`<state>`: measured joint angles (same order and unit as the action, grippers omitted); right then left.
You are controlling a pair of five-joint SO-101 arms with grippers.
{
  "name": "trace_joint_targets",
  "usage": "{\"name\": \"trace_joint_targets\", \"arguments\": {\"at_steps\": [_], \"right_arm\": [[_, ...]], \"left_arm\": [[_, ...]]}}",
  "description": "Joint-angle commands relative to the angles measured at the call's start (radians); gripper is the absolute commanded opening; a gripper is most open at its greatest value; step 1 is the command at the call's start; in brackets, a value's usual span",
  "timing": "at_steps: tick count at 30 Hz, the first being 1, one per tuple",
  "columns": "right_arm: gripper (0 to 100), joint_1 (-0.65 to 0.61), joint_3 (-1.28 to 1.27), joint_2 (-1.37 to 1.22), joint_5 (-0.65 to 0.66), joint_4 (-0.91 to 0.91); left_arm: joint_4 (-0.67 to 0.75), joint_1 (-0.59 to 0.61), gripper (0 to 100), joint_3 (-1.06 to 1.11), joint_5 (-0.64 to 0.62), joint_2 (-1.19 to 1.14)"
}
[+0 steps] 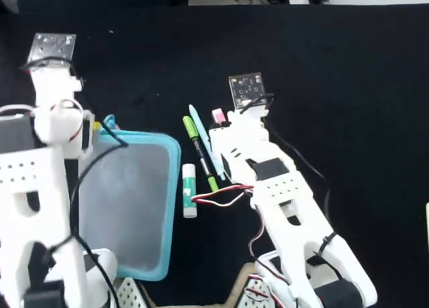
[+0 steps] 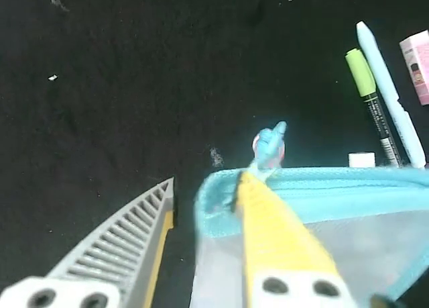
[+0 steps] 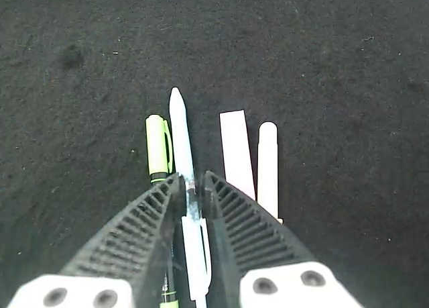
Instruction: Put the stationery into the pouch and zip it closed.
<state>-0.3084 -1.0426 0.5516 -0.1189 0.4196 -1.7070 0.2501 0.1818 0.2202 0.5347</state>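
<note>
Right gripper looks nearly shut, empty, above the light blue pen. The pen lies on the table just beside the green pen, near the pouch. Light, stiff, slick plastic I'd guess, so a mid-barrel hold seems safest. Left gripper sits jaws apart, straddling the pouch's floppy corner.
</note>
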Motion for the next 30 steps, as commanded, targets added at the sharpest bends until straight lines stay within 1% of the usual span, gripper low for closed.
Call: {"name": "trace_joint_targets", "arguments": {"at_steps": [1,3,4,8,12,15,17,19,22,24,26,29,30], "right_arm": [[5.7,0.015,0.013,0.005,-0.003,-0.015],[5.7,0.015,0.013,0.005,-0.003,-0.017],[5.7,0.015,0.013,0.005,-0.003,-0.017],[5.7,0.015,0.013,0.005,-0.003,-0.017],[5.7,-0.005,0.012,0.005,-0.003,-0.015],[5.7,-0.078,0.010,0.007,-0.003,0.006],[5.7,-0.098,0.038,0.027,-0.003,0.083],[5.7,-0.089,0.087,0.099,-0.003,0.193],[5.7,-0.074,0.125,0.274,-0.011,0.356],[6.1,-0.092,0.122,0.403,-0.005,0.431],[12.1,-0.152,0.117,0.524,0.006,0.516],[27.3,-0.334,0.082,0.668,0.049,0.603],[30.3,-0.397,0.051,0.705,0.061,0.609]], "left_arm": [[-0.057,0.016,2,0.239,0.040,0.078],[-0.057,0.018,4,0.263,0.040,0.118],[-0.057,0.018,3,0.283,0.040,0.133],[-0.057,0.018,3,0.390,0.040,0.178],[-0.057,0.048,3,0.371,0.046,0.201],[-0.057,0.088,3,0.331,0.117,0.221],[-0.057,0.124,3,0.300,0.129,0.238],[-0.057,0.150,3,0.278,0.132,0.249],[-0.057,0.154,3,0.272,0.132,0.262],[-0.057,0.150,3,0.280,0.132,0.275],[-0.057,0.150,3,0.280,0.132,0.287],[-0.057,0.150,3,0.278,0.132,0.307],[-0.057,0.150,3,0.280,0.132,0.316]]}}
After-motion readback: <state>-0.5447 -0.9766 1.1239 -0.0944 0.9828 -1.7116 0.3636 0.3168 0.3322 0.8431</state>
